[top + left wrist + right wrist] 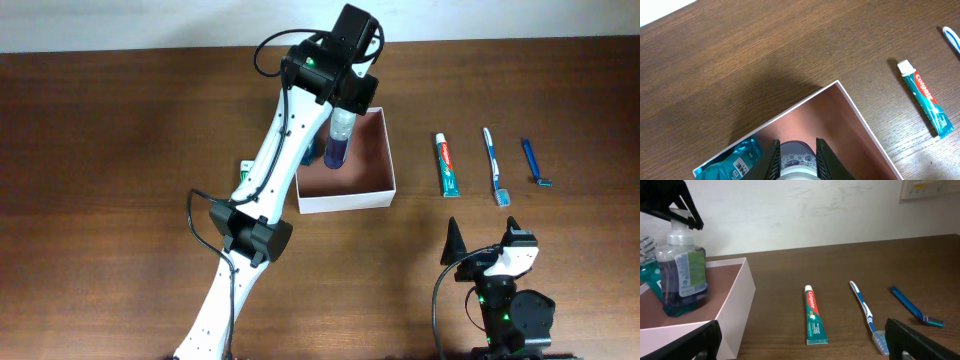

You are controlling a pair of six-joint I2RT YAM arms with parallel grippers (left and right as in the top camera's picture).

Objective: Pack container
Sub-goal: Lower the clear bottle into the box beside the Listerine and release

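Note:
The container (345, 205) is a square shallow box with white walls and a reddish-brown inside, at the table's middle. It also shows in the left wrist view (860, 115) and the right wrist view (735, 315). My left gripper (343, 100) (796, 142) is shut on a clear bottle of purple liquid (338, 148) (796, 159) (682, 280), held upright with its base down inside the container. A teal bottle (737, 157) (647, 275) lies in the container beside it. My right gripper (485, 240) (800, 350) is open and empty near the front edge.
A toothpaste tube (447, 165) (926, 97) (812, 312), a toothbrush (494, 165) (865, 310) and a blue razor (534, 163) (915, 307) lie in a row right of the container. A small green packet (244, 170) lies left of it, partly hidden by my left arm.

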